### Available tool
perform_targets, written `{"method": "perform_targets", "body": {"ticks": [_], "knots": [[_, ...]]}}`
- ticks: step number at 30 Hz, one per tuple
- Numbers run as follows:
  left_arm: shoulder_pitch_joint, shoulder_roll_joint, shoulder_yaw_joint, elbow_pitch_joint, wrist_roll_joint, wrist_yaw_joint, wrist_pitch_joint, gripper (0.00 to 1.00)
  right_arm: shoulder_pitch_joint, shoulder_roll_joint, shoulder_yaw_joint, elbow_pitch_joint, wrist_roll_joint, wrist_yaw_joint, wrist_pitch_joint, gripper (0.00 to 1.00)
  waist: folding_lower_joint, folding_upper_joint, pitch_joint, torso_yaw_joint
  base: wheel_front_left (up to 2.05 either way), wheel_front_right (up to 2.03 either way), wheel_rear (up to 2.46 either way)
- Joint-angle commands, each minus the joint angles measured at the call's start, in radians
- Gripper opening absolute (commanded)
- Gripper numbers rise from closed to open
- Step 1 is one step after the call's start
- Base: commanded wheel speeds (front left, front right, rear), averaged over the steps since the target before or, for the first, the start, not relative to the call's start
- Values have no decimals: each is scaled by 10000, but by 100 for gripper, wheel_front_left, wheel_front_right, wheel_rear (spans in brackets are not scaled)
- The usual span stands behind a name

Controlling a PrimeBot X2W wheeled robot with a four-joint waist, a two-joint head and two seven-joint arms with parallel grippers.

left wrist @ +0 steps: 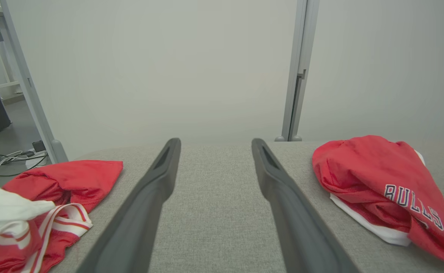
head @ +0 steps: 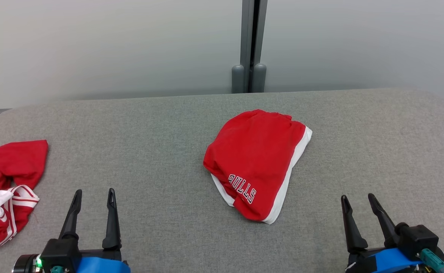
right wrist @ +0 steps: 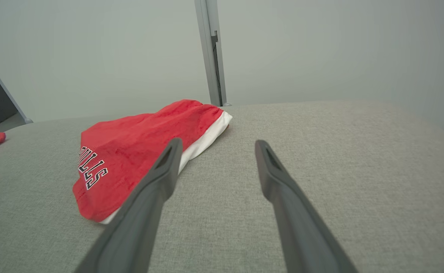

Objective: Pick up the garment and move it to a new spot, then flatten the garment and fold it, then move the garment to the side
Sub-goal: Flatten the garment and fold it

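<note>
A red garment [head: 256, 163] with white trim and "BULLS" lettering lies bunched in the middle of the grey table [head: 161, 125]. It also appears at the right of the left wrist view as the red garment [left wrist: 381, 182], and left of centre in the right wrist view as the red garment [right wrist: 138, 148]. My left gripper [head: 94, 195] rests open near the front left, empty, well left of the garment. My right gripper [head: 358, 199] stands open at the front right, empty, to the right of the garment's lower end.
A second red and white heap of clothes [head: 5, 189] lies at the table's left edge, close to my left gripper. Behind the table stands a pale wall with a grey post [head: 250, 45]. Cables [left wrist: 2, 161] lie on the floor beyond the table's left end.
</note>
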Motion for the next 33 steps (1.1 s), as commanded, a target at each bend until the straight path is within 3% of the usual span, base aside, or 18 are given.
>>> {"method": "perform_targets", "body": {"ticks": [1, 7, 18, 33], "knots": [[23, -1, 61, -7, 15, -3, -48, 100, -76, -22, -27, 53, -64, 5, -38, 100, 0, -1, 26, -2, 0, 0, 0], [-210, -28, -27, -7, 64, -21, -48, 100, -1022, -76, 95, 158, -535, 5, -38, 100, 0, -1, 225, 33, 0, 0, 0], [-803, -48, -340, 24, 154, -123, -48, 100, -3939, -961, 291, 984, -693, 5, 19, 100, 0, -1, 1009, 547, 0, 0, 0], [-1900, -108, -912, -179, 13, -147, -48, 100, -7055, -2264, 115, 4365, -776, 3, 534, 100, 0, -1, 2664, 1549, 0, 0, 0]]}}
